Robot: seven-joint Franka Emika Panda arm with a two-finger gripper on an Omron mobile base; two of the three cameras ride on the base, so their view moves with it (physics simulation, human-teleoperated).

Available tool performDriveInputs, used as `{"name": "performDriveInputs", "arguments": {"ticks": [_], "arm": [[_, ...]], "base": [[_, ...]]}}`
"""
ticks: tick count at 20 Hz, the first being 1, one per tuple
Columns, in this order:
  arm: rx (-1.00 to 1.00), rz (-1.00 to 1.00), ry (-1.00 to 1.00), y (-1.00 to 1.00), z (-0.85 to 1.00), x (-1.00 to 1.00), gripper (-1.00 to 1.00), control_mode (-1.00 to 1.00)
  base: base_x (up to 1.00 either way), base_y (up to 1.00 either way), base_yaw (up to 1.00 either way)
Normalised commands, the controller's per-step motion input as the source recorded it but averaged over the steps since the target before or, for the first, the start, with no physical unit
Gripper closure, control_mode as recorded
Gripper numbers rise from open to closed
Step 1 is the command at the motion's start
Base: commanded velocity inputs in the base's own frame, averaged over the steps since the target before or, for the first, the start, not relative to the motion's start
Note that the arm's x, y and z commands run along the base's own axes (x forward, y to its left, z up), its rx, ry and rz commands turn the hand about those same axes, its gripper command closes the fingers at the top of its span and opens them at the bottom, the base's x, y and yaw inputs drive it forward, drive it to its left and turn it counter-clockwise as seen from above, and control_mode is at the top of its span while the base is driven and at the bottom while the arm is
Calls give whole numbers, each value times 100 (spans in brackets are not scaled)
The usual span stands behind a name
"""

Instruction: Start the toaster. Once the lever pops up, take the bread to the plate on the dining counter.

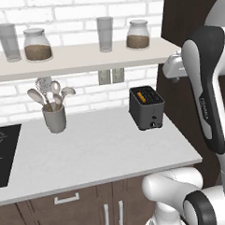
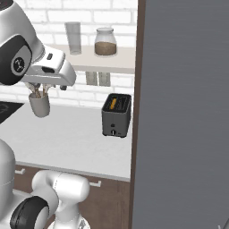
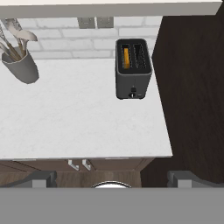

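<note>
1. Toaster: a dark grey two-slot box standing upright on the white worktop, towards its right end and close to the brick back wall, just beside a tall dark brown panel.
2. Bread: one golden slice sits down in the toaster's left slot, as the hand view shows it; the other slot is dark.
3. Toaster front: small knobs low on the face that looks towards the robot.
4. Gripper: held high and about over the worktop's front edge, pointing mostly down. Jaws stand at full spread, one fingertip at each side of the hand view, with nothing between them.
5. Utensil cup: grey, holding spoons, well apart from the toaster on the left of the worktop.
6. Shelf above the worktop: carries two glasses and two jars with brown contents.
7. Hob: black, set in the worktop's left end.
8. Wall socket: on the brick behind the toaster.
</note>
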Motion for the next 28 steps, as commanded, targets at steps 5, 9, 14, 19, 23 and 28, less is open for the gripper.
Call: {"name": "performDriveInputs", "arguments": {"ticks": [5, 9, 14, 19, 23, 28], "arm": [[0, 0, 0, 0, 0, 0, -100, -100], [0, 0, 0, 0, 0, 0, -100, -100], [0, 0, 0, 0, 0, 0, -100, -100], [0, 0, 0, 0, 0, 0, -100, -100], [0, 0, 0, 0, 0, 0, -100, -100], [0, 0, 0, 0, 0, 0, -100, -100]], "base": [[0, 0, 0], [0, 0, 0], [0, 0, 0], [0, 0, 0], [0, 0, 0], [0, 0, 0]]}}
